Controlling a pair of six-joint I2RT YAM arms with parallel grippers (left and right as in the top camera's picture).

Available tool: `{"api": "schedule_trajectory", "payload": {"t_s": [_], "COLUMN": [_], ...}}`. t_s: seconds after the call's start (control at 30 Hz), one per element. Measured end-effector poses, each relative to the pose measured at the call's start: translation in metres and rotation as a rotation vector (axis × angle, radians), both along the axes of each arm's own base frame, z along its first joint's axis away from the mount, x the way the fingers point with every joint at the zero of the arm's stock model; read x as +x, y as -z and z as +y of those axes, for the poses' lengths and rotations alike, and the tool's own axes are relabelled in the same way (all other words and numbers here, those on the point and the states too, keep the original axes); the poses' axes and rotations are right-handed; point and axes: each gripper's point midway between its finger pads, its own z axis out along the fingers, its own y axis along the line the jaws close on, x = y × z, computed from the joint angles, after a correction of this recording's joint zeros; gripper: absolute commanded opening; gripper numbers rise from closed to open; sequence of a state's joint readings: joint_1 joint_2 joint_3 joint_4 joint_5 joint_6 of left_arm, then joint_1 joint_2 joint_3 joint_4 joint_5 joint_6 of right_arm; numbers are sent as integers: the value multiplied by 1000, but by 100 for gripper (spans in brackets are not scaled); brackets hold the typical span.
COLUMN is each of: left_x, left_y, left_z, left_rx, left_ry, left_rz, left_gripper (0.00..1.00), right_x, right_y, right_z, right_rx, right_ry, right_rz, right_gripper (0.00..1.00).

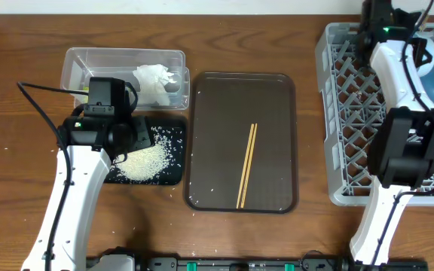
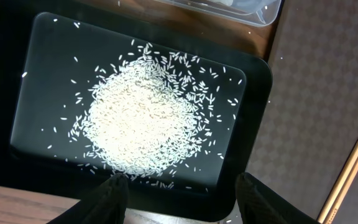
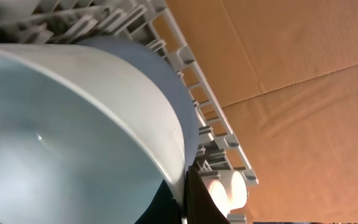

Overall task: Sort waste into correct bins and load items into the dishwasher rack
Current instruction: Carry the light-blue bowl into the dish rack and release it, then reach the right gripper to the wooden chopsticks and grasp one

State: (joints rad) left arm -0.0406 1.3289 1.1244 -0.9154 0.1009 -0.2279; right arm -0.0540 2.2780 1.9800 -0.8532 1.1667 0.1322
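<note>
My left gripper point(image 2: 182, 183) is open and empty, hovering over the near edge of the black tray point(image 2: 263, 124), which holds the heap of white rice point(image 2: 145, 121). The clear tub point(image 1: 77, 64) holds the crumpled tissue point(image 1: 155, 79). The chopsticks point(image 1: 246, 165) lie on the brown tray point(image 1: 206, 135). My right gripper point(image 3: 185, 186) is shut on the rim of the pale blue-white bowl point(image 3: 61, 143), inside the grey rack point(image 1: 345, 113). A darker blue dish point(image 3: 166, 68) stands right behind the bowl. A pinkish cup point(image 3: 225, 190) sits by the rack wall. The wrapper is out of view.
Stray rice grains lie around the heap in the black tray point(image 1: 6, 128). The right arm point(image 1: 405, 143) reaches over the rack and hides much of its inside. Brown cardboard point(image 3: 291, 81) is beyond the rack's far side.
</note>
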Motion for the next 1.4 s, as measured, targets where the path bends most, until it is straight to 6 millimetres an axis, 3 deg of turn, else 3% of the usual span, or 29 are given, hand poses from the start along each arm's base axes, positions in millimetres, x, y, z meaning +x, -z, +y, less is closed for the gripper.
{"api": "schedule_trajectory", "payload": {"t_s": [0.33, 0.37, 0.53, 0.67, 0.8, 0.93, 1.07, 1.2, 1.33, 1.4], "left_x": [0, 0, 0, 0, 0, 0, 0, 0, 0, 0], "left_y": [0, 0, 0, 0, 0, 0, 0, 0, 0, 0], "left_z": [0, 0, 0, 0, 0, 0, 0, 0, 0, 0], "left_rx": [0, 0, 0, 0, 0, 0, 0, 0, 0, 0], "left_ry": [0, 0, 0, 0, 0, 0, 0, 0, 0, 0], "left_rz": [0, 0, 0, 0, 0, 0, 0, 0, 0, 0], "left_gripper": [59, 59, 59, 59, 59, 59, 59, 59, 59, 59], "right_x": [-3, -4, -3, 0, 2, -8, -27, -48, -83, -98], "right_y": [18, 20, 40, 42, 13, -32, -47, -25, 19, 38], "right_z": [26, 28, 46, 60, 79, 121, 175, 238, 304, 325], "right_rx": [114, 121, 239, 324, 440, 689, 962, 1178, 1290, 1309], "right_ry": [-55, -57, -100, -138, -208, -357, -488, -568, -617, -621], "right_rz": [61, 64, 87, 66, -16, -109, -93, 37, 230, 292], "right_gripper": [9, 13, 59, 81, 84, 83, 83, 82, 80, 80]}}
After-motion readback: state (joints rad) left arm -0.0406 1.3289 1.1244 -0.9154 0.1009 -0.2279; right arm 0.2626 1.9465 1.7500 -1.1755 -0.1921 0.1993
